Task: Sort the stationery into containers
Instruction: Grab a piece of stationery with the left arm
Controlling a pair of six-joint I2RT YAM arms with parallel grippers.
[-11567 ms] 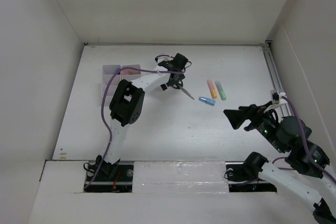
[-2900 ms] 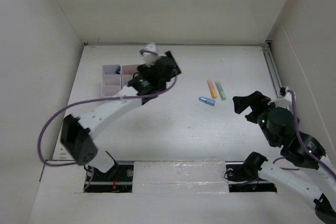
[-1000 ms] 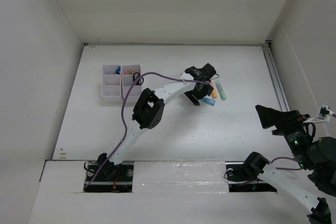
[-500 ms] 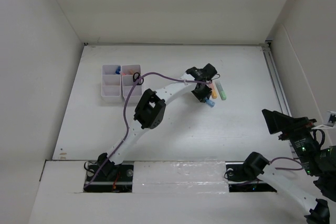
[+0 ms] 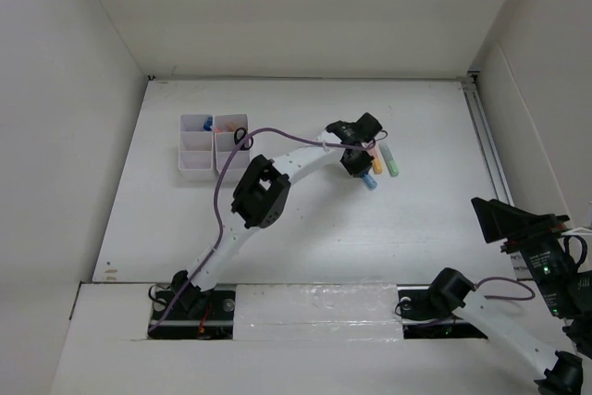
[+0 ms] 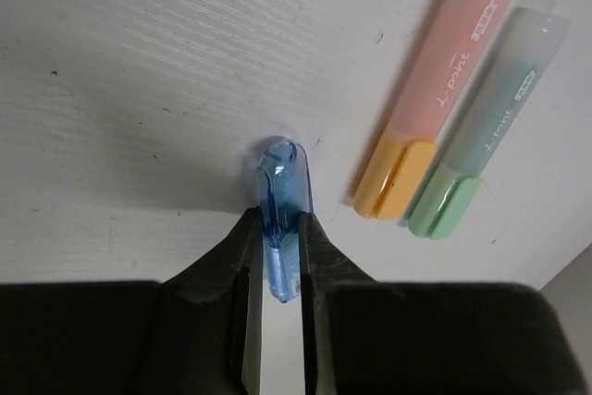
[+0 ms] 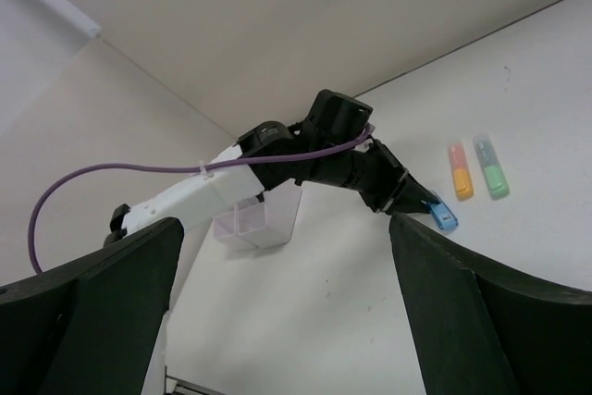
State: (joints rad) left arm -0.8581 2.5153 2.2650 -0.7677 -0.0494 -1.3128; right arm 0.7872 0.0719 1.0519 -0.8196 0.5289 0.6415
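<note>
The left fingers (image 6: 242, 261) pinch the blue marker (image 6: 285, 178) on the worktop (image 6: 139, 90); the orange marker (image 6: 444, 90) and green marker (image 6: 495, 117) lie just right of them. The right fingers (image 7: 102, 293) stand wide apart.

Bright, even white light fills all three views. From above, the table (image 5: 416, 228) looks pale and flat, its shadows faint and soft, and the walls (image 5: 55, 136) lean outward toward the picture edges. In the left wrist view the table grain is crisp. The blue marker (image 6: 283, 193) carries a small glint, the green marker (image 6: 481, 136) casts a faint soft shadow, and the left gripper (image 6: 277, 219) is a featureless black mass. In the right wrist view the right gripper (image 7: 287, 224) shows as dark blurred fingers (image 7: 92, 312), and the walls look greyer.
</note>
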